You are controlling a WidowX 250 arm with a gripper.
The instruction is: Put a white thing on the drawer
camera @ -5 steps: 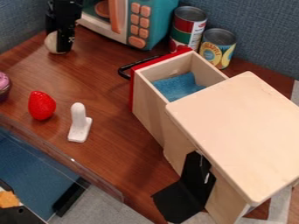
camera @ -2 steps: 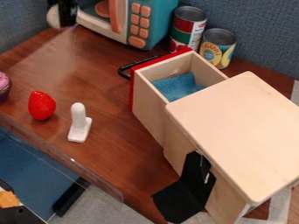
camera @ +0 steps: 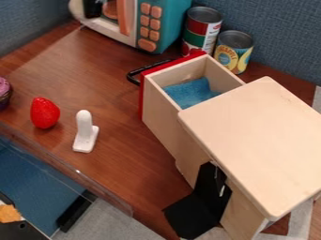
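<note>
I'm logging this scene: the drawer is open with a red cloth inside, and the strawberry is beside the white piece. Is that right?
The cloth is blue, not red, in the camera view; the drawer is open, the strawberry beside the white piece.

Blue-gray fabric-look walls (camera: 282, 33) run behind brown wood-grain tbl (camera: 125, 154), upper L & upper R.

Smooth matt wooden drawer (camera: 164, 110).

The brown wood-grain table (camera: 125, 164) carries a red strawberry (camera: 44, 113), a white L-shaped piece (camera: 86, 133) near it, what looks like a cupcake (camera: 3, 93), a toy microwave (camera: 166, 28), a taller can (camera: 202, 32), a shorter can (camera: 233, 51) and a wooden cabinet (camera: 251, 140), its drawer (camera: 156, 108) open.
</note>
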